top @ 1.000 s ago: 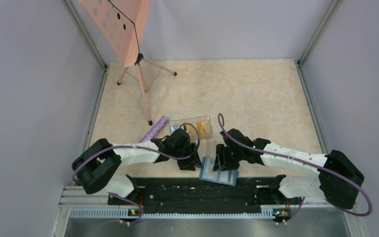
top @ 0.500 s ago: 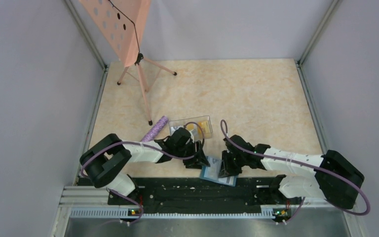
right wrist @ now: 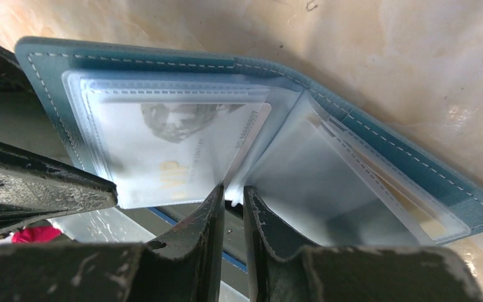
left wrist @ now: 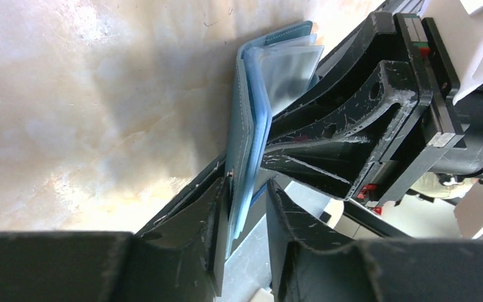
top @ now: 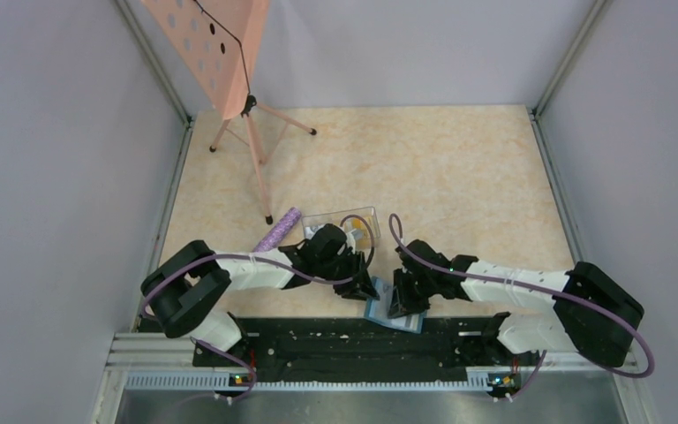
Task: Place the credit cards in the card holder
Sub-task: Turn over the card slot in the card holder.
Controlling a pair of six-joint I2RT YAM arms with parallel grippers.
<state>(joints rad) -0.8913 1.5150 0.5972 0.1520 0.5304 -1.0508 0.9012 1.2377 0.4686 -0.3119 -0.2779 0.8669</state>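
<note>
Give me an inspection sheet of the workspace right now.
Surface: beige marbled tabletop, no spills seen.
Job's things: teal folding card holder open at near edge; white portrait card sleeved inside; yellow cards in clear plastic tray.
Clutter: purple patterned tube beside tray.
Grippers: left gripper closing on holder's cover; right gripper shut on a clear sleeve.
Cables: purple cables loop over both arms.
Surroundings: pink perforated music stand, grey walls.
</note>
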